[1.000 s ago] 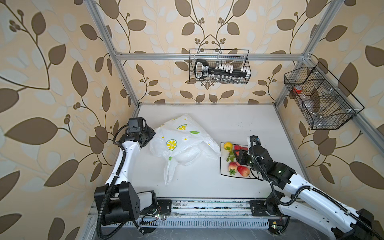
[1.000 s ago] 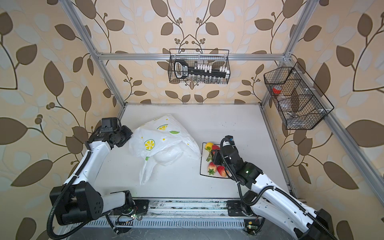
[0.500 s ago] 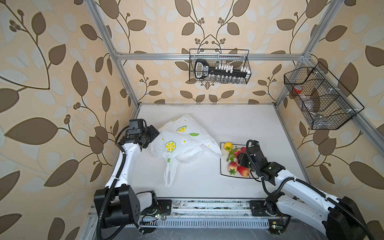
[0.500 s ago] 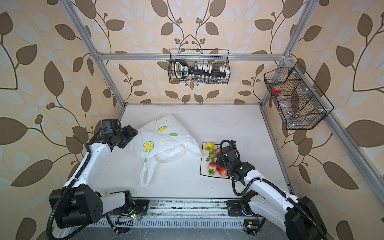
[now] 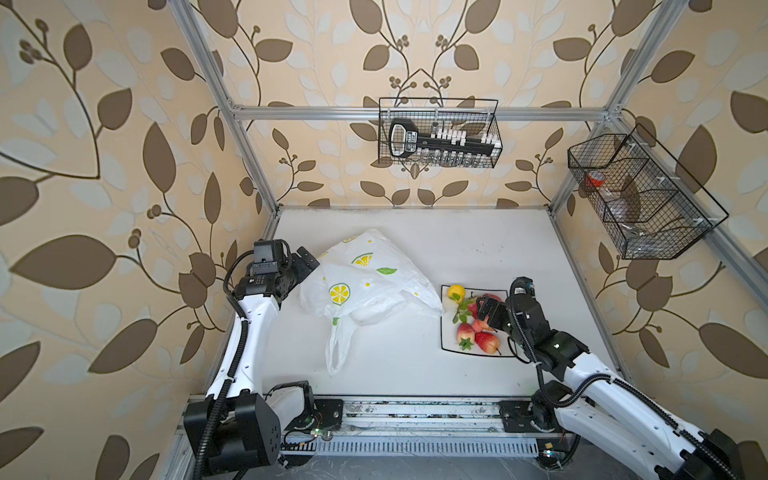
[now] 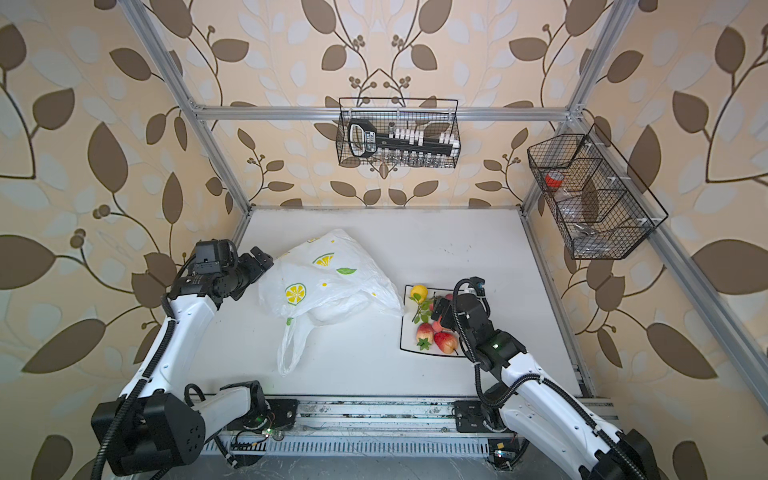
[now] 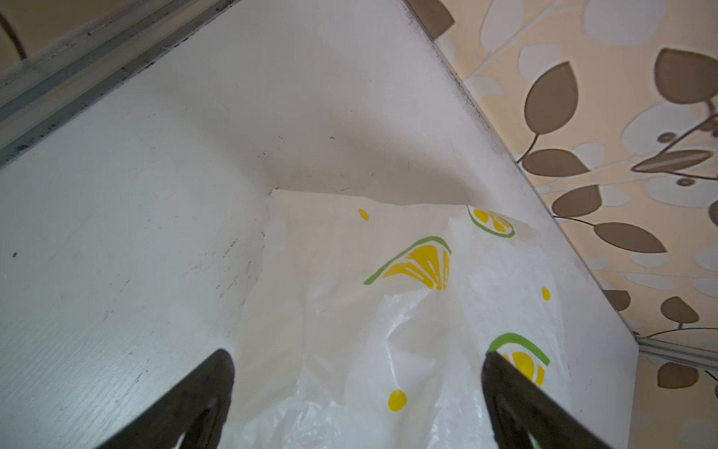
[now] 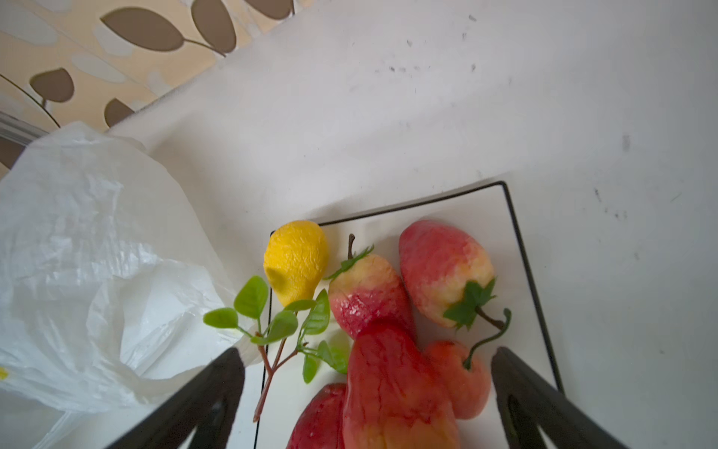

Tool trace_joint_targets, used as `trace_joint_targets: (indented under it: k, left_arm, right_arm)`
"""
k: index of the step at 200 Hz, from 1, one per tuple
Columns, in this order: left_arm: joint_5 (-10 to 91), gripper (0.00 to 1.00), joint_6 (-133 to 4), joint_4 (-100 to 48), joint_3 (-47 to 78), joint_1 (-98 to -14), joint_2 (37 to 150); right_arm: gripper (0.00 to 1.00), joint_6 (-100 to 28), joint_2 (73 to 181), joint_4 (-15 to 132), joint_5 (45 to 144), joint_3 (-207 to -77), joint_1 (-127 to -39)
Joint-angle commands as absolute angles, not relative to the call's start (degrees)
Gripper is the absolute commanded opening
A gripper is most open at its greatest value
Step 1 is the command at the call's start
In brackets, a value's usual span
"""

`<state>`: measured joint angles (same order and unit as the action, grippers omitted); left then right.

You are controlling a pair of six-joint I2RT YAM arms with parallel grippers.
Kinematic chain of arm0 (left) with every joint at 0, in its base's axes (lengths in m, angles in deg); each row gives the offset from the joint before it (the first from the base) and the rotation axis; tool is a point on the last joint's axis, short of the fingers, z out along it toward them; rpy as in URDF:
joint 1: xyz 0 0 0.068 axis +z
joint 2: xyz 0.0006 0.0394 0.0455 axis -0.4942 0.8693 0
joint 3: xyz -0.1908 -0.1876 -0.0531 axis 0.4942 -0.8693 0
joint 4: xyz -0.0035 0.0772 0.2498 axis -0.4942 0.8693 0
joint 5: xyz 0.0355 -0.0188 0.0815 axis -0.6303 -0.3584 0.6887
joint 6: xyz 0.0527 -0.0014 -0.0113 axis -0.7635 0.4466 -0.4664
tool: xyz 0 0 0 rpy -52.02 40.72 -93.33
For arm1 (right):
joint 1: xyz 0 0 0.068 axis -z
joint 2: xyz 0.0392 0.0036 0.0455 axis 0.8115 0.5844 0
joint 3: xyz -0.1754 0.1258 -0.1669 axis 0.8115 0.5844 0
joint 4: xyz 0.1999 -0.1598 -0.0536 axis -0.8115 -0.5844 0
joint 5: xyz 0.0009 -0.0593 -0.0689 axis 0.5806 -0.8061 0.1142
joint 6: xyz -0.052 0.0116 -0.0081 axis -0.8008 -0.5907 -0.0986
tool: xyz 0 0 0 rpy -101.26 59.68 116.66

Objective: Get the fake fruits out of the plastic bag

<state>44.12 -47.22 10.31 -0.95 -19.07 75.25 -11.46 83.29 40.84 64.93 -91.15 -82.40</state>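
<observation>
The plastic bag (image 5: 365,286) (image 6: 324,282) lies crumpled on the left half of the white table, its loop handle trailing toward the front. My left gripper (image 5: 306,266) (image 7: 355,355) is open at the bag's left edge; in the left wrist view the bag (image 7: 388,311) spreads between and beyond its fingers, which do not pinch it. The fake fruits sit on a square plate (image 5: 445,341) (image 6: 408,341): a yellow lemon (image 5: 456,291) (image 8: 295,260) and several red pieces (image 5: 478,336) (image 8: 392,388). My right gripper (image 5: 484,309) (image 8: 367,353) hangs open just over the red fruits, gripping none.
A wire basket (image 5: 438,133) hangs on the back wall and another (image 5: 640,199) on the right wall. The bag's right edge (image 8: 97,272) touches the plate's left rim. A metal rail (image 5: 415,415) runs along the table's front edge.
Both grippers have opened. The left one has let go of the bag's corner, and the bag has slumped lower and spread out. The right gripper stays over the plate.
</observation>
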Motion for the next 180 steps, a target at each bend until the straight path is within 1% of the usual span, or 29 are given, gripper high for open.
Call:
trace_joint_targets:
  k: [1,16,35,50,65,81,100,119,129,147,173,180]
  left_arm:
    - [49.6,0.99,-49.0,10.6,1.2,-19.0,72.6]
    - [52.7,0.99,-49.5,9.4,0.7,-18.9,71.6]
    - [57.7,0.99,-50.0,4.9,-2.2,-19.0,69.6]
    - [61.6,0.99,-51.6,-0.4,-6.0,-19.0,68.5]
    - [62.9,0.99,-56.0,-7.0,-10.0,-19.0,68.1]
    - [63.4,0.99,-60.2,-13.9,-14.3,-19.0,68.8]
    - [60.8,0.99,-64.5,-18.0,-16.9,-19.0,71.1]
    - [59.2,0.99,-65.8,-20.1,-18.6,-19.0,74.3]
    - [58.9,0.99,-66.3,-22.3,-20.0,-19.0,75.5]
    - [58.0,0.99,-67.1,-27.2,-22.9,-19.0,77.0]
    - [56.7,0.99,-68.4,-36.7,-27.8,-19.4,78.3]
    - [55.8,0.99,-68.6,-39.6,-29.1,-19.5,78.8]
  right_arm:
    - [1.0,-14.3,80.7,40.5,58.5,-93.4,-80.7]
    - [1.0,-17.1,79.5,43.7,53.6,-93.6,-79.3]
    - [0.99,-22.8,79.9,53.2,49.1,-91.9,-76.3]
    - [1.0,-27.2,82.6,62.6,46.6,-89.8,-72.2]
    - [0.99,-31.6,86.9,72.0,45.3,-87.3,-66.4]
    - [0.99,-38.0,92.4,84.7,50.5,-83.5,-60.6]
    - [0.99,-40.6,99.2,92.8,55.4,-82.2,-56.2]
    - [0.99,-43.0,105.5,99.9,60.1,-81.0,-54.9]
    - [0.99,-43.5,108.4,104.0,64.2,-80.2,-54.3]
    - [0.99,-45.0,114.0,111.5,68.3,-78.9,-54.1]
    - [0.99,-46.0,120.6,120.0,70.2,-77.8,-53.4]
    - [0.99,-46.1,123.4,124.7,70.7,-76.7,-53.4]
